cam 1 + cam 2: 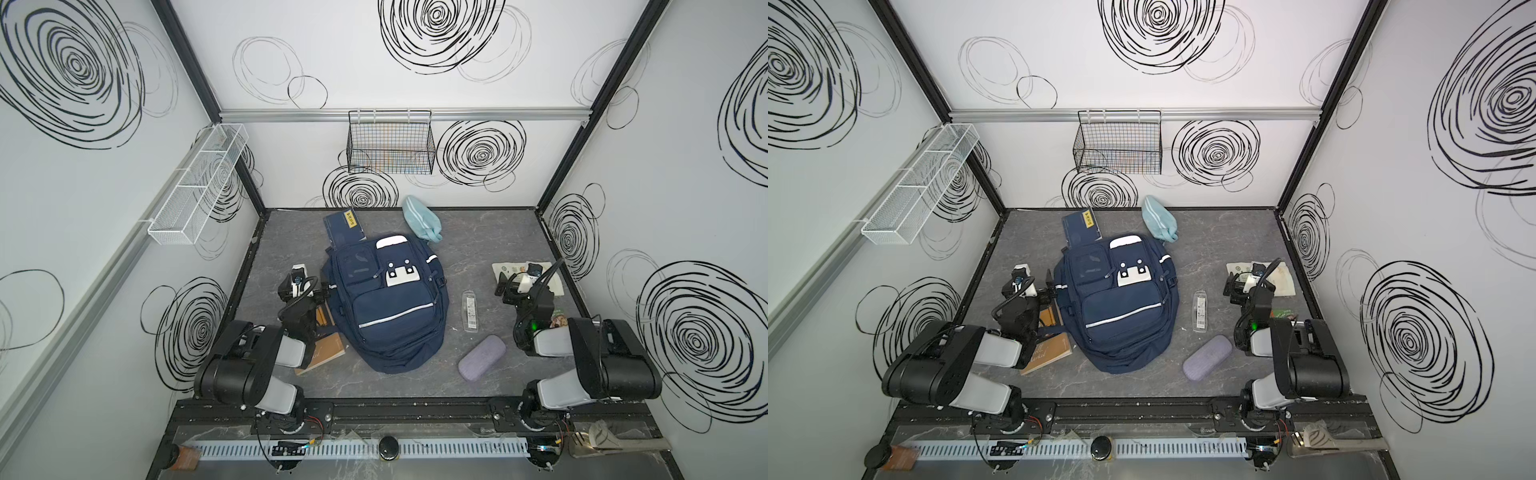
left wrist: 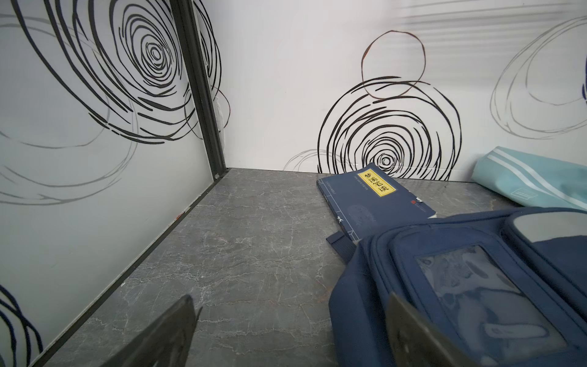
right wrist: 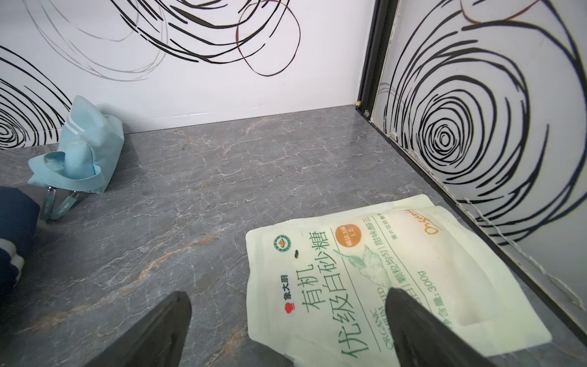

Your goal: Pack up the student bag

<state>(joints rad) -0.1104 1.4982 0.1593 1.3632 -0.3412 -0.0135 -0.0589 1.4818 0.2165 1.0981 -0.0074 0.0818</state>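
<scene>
Nearest the camera, a black rail (image 1: 395,409) runs along the front edge and carries both arm bases.

**Left gripper** (image 2: 291,297): jaws spread wide, holding nothing. In the left wrist view one finger (image 2: 168,330) hangs over the bare table (image 1: 478,241), and the other finger shows in front of the bag's (image 1: 390,307) window pocket. Contact with the fabric cannot be determined. In both top views the gripper sits just beside the bag's left edge.

**Right gripper** (image 3: 288,291): jaws spread wide, holding nothing. One finger (image 3: 422,330) is above a pale green packet (image 3: 365,270) and the other is above bare table. In a top view the gripper (image 1: 505,286) is well apart from the bag.

**Bag**: lies flat in the middle of the table with its front pockets up and its white patch toward the back wall.

**Around the bag:**
- A blue book (image 1: 344,226) at the far left corner, partly under the bag.
- A light blue pouch (image 1: 422,224) at the far right corner.
- A brown notebook (image 1: 328,353) at the near left, partly under the left arm.
- A clear case (image 1: 471,311) and a purple case (image 1: 482,357) to the right, between the bag and the right arm.
</scene>
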